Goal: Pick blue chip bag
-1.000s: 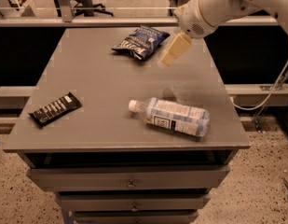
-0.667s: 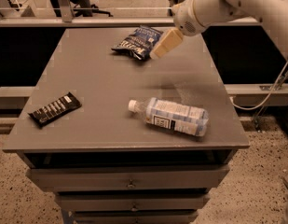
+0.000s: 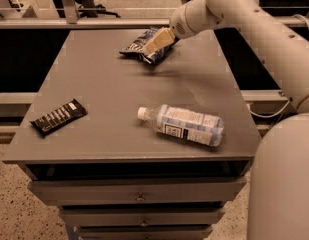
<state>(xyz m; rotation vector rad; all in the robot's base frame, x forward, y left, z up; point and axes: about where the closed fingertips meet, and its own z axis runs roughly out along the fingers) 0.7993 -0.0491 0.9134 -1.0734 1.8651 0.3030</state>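
The blue chip bag (image 3: 142, 47) lies crinkled at the far middle of the grey table (image 3: 94, 89), dark blue with white lettering. My gripper (image 3: 156, 40) comes in from the upper right on a white arm and hangs right over the bag's right part, covering some of it. Its tan fingers (image 3: 159, 39) point down and left toward the bag.
A clear plastic water bottle (image 3: 183, 125) lies on its side at the front right. A flat black candy bar wrapper (image 3: 59, 117) lies at the front left. A rail and chair legs stand behind the table's far edge. Drawers sit below the tabletop.
My gripper has moved left and toward the far side, from right of the chip bag to directly over it. The bag, bottle and wrapper have not moved.
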